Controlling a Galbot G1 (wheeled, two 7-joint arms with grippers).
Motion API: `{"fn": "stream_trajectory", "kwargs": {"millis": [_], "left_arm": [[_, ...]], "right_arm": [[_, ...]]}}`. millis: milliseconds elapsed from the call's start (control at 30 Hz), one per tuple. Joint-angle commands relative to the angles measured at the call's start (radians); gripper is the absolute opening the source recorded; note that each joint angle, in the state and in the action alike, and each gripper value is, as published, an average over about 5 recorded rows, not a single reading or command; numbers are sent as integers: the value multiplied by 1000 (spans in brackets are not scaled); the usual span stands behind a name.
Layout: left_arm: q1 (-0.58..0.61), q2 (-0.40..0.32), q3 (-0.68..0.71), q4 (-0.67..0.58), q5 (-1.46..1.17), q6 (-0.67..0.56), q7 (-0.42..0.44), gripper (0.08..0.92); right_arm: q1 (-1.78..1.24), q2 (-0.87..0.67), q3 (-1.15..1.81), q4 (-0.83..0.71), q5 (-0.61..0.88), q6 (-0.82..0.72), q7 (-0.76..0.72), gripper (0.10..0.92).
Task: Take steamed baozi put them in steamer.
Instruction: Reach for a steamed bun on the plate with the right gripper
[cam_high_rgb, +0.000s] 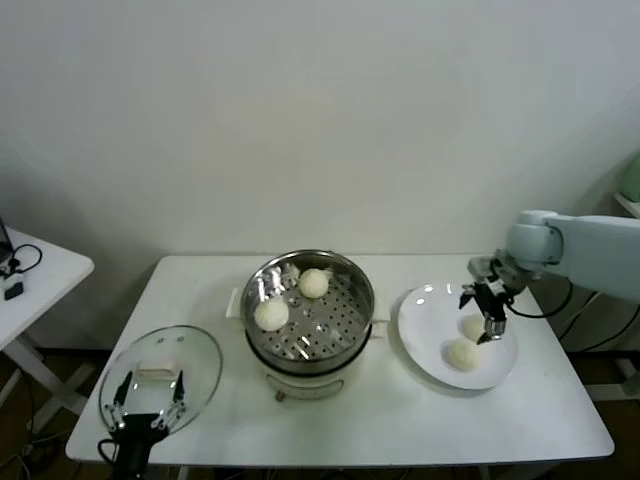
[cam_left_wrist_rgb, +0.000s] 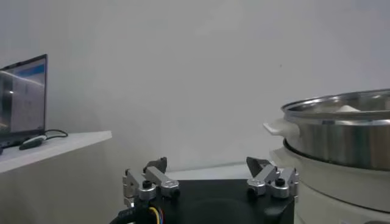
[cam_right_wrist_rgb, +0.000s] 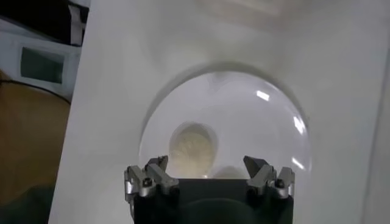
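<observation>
Parking idle at lower left, the left end effector (cam_high_rgb: 147, 400) hovers spread over a lid (cam_high_rgb: 160, 375). Center frame, the steamer (cam_high_rgb: 308, 305) holds two baozi (cam_high_rgb: 271, 314). At right, the right end effector (cam_high_rgb: 489, 312), spread, should settle astride a plate (cam_high_rgb: 430, 310) bun (cam_high_rgb: 462, 354) before squeezing gently.

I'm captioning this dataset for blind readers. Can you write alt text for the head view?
The right gripper hangs open over a white plate holding two baozi, at the right of a white table. The steamer at the centre already holds two more buns. A glass lid lies at the left, with the left gripper parked open over it.
</observation>
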Motion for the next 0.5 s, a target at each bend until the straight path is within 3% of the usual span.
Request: {"fn": "stream_trajectory", "kwargs": {"millis": [33,500], "left_arm": [[15,-6,0,-5,9,-1,-2,823],[15,-8,1,1,19,-1,-1,823]], "right_arm": [[-199,-47,126,-29,-106,0,23,823],[-281,-27,229,-68,-141,-28,73,823]]}}
